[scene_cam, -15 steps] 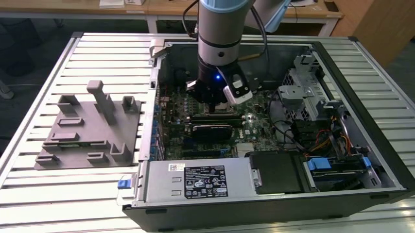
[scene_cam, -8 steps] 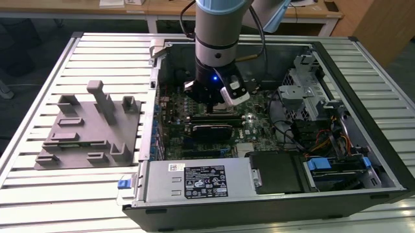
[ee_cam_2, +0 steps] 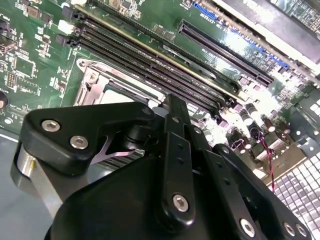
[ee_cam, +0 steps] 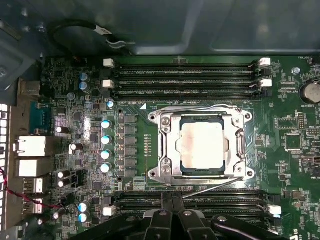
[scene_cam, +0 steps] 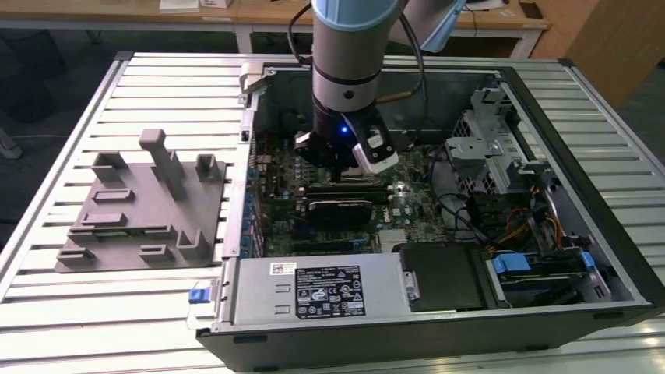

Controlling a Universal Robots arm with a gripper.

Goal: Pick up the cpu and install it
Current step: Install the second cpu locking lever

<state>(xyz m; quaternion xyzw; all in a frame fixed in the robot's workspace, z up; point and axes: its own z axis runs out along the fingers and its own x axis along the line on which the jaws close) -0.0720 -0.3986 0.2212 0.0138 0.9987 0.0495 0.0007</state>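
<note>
First wrist view puts the cpu (ee_cam: 202, 146) just right of frame centre for me, seated flat inside the metal socket frame (ee_cam: 165, 145) on the green motherboard (ee_cam: 280, 130), its pale top facing the camera. Rows of memory slots (ee_cam: 185, 80) run above the socket and below it. My gripper (ee_cam: 172, 217) shows at the bottom edge as black linkage arms; its fingers meet in a narrow stance with nothing between them. From the exterior view I see the arm (scene_cam: 348, 70) reaching down into the open computer case (scene_cam: 582, 257), mid-frame, with the grey fixture block (scene_cam: 140, 210) on the slatted table (scene_cam: 62, 327) at left.
</note>
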